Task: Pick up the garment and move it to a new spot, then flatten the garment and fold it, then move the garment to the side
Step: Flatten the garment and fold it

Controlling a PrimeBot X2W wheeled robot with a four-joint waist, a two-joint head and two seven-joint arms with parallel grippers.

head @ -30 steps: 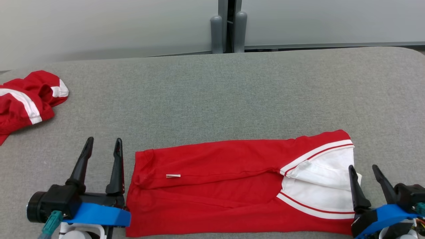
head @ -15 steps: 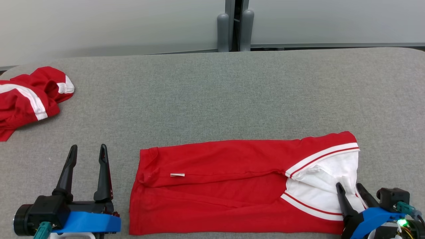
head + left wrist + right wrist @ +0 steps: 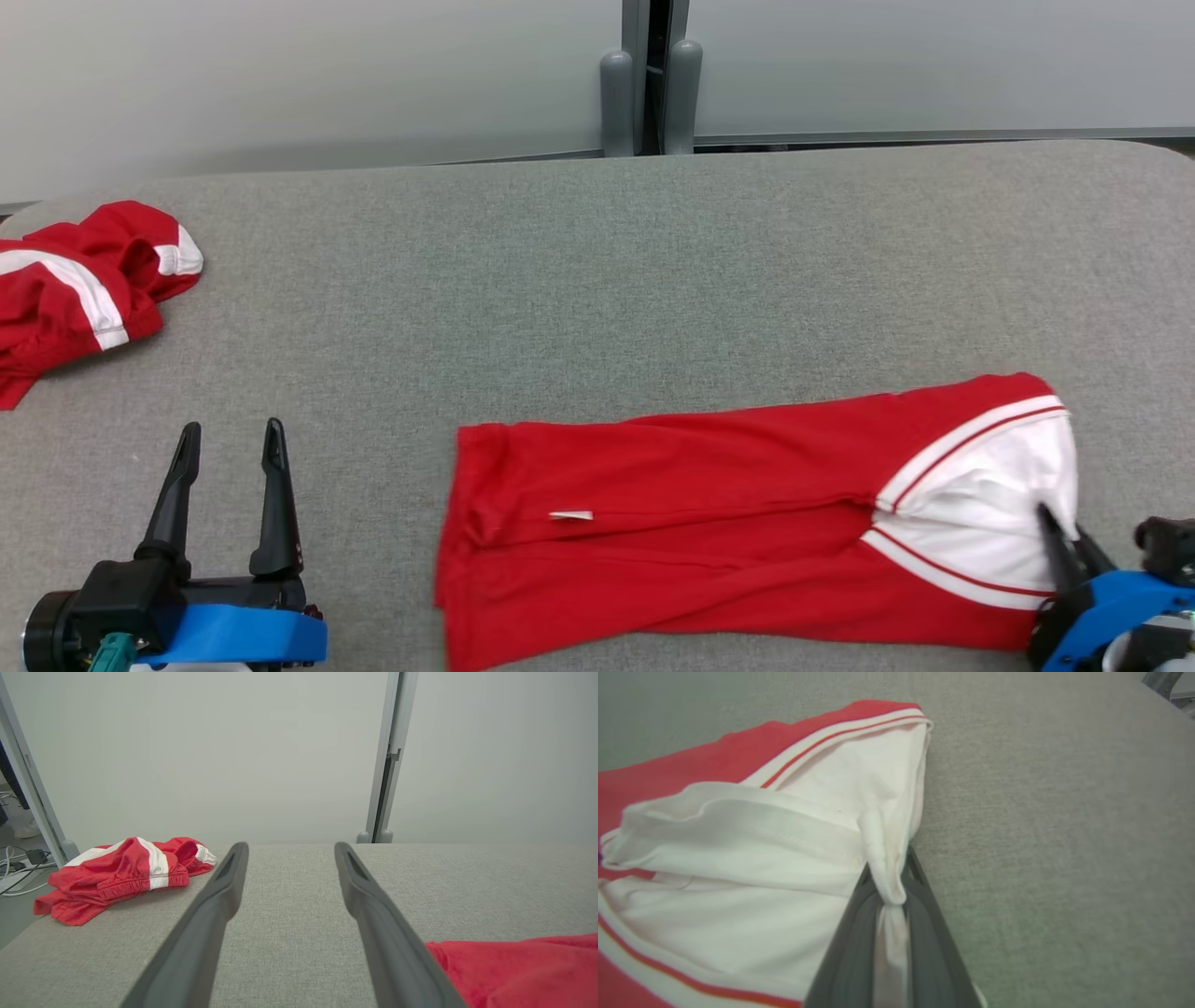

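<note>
Since the fold looks unfinished and, by my read, the shift to the side comes after it, every place below is given vs the garment (image 3: 700, 523)

Tabletop (image 3: 597, 280): grey, cloth-covered, under the garment & running well past it at the back and L, so there's room to drag

Garment: red w/ white panel at its R end, lying flat on the tabletop as a long folded strip

Crumpled red/white pile (image 3: 84, 280): well apart from garment's L end, farther back; prob. parked out of the way

Left fingers (image 3: 274, 504): spread wide, nothing between them, near garment's L end but apart. Standby, I'd guess, as one grip seems enough for a drag

Right fingers (image 3: 929, 952): pressed together at garment's R end, pinching a bunched bit of the white edge into a thin twist. An end grip lets the pull run along the strip, so the layers should stay stacked

Small white tag (image 3: 570, 515): on garment's L half, by the fold crease
</note>
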